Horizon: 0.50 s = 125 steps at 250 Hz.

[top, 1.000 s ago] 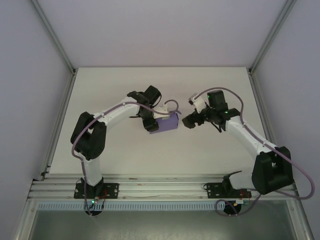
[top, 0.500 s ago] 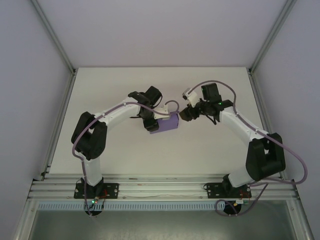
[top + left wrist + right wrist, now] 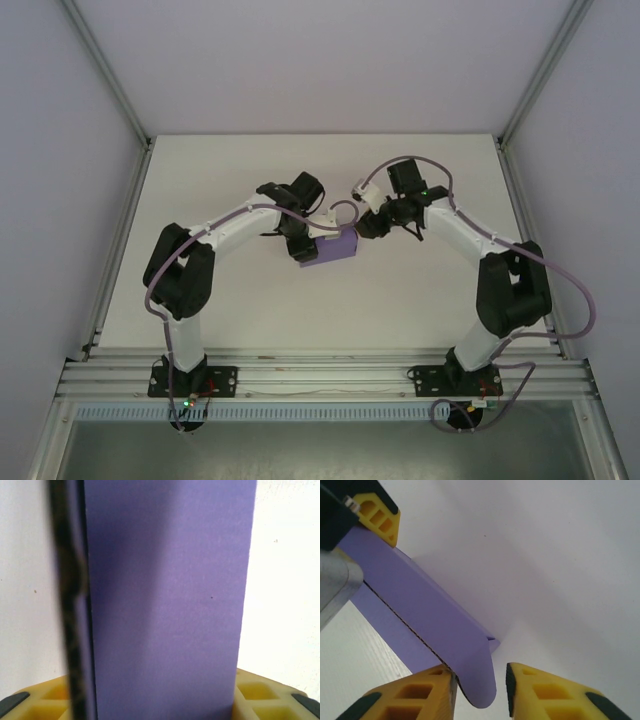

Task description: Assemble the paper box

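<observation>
Paper box (image 3: 420, 605) flap (image 3: 476, 672) inside right gripper (image 3: 480, 676)

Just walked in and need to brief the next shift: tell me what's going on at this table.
Two robot arms are assembling a purple paper box near the middle of the table. The left gripper grips the box by its sides. The right gripper is at the box's other end, its fingers straddling a rounded end flap with a gap on one side, so the flap is not clamped yet.
</observation>
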### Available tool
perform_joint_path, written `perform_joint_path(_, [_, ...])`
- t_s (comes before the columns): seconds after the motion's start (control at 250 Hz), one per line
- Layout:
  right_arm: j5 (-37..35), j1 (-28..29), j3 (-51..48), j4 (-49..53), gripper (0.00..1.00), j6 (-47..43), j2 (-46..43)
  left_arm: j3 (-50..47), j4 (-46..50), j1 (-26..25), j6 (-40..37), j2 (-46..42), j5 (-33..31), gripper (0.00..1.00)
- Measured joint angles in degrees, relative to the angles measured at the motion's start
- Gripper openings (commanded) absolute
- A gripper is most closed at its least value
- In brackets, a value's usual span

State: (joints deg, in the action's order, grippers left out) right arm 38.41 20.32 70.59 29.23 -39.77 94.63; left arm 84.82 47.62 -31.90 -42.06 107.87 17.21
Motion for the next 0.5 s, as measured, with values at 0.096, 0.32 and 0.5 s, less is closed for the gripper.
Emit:
perform_joint_path(0.096, [0.3, 0.0, 0.5, 0.9, 0.1, 0.6, 0.2, 0.0, 0.0, 0.0, 0.0, 0.0, 0.0, 0.5])
perform_joint_path(0.32, [0.4, 0.3, 0.9, 1.5, 0.0, 4.9, 0.0, 0.3, 0.0, -0.3, 0.0, 0.0, 0.0, 0.5])
perform_joint_path(0.5, [0.2, 0.5, 1.0, 2.6, 0.0, 13.5, -0.8, 0.5, 0.0, -0.4, 0.0, 0.1, 0.0, 0.47])
